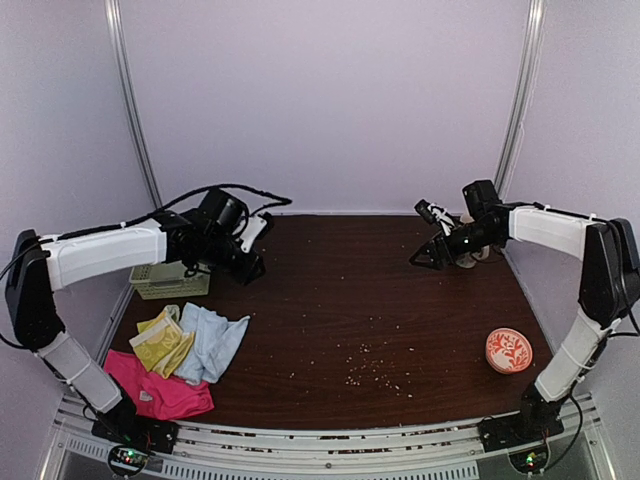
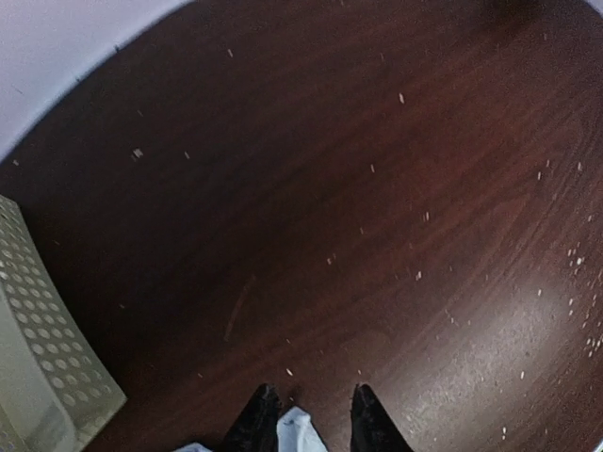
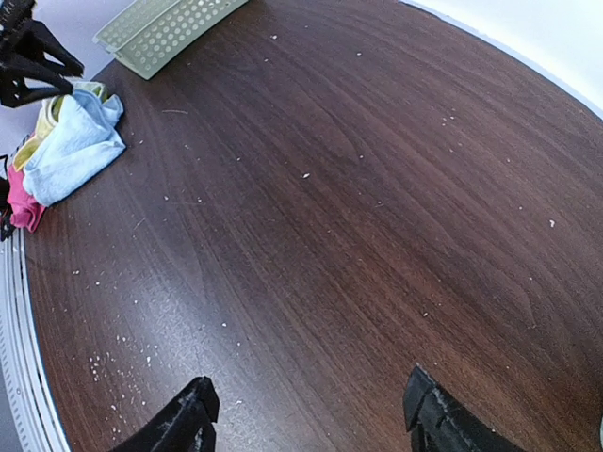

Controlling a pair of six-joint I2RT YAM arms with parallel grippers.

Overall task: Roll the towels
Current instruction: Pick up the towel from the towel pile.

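Note:
Three towels lie bunched at the table's front left: a yellow-green patterned one [image 1: 160, 340], a pale blue one [image 1: 212, 342] and a hot-pink one [image 1: 160, 392]. The right wrist view shows the same heap, with the pale blue towel [image 3: 75, 146] on top. My left gripper [image 1: 250, 268] hangs above the table beside the basket, jaws a little apart. Between them a corner of pale blue towel [image 2: 297, 428] shows, lying below and not gripped. My right gripper [image 3: 309, 381] is wide open over bare wood at the back right [image 1: 430, 255].
A pale green perforated basket [image 1: 170, 282] sits at the back left under my left arm, its wall [image 2: 38, 358] close by the gripper. A round red-and-white patterned bowl [image 1: 508, 350] lies at the right. Crumbs dot the dark wooden table [image 1: 370, 330].

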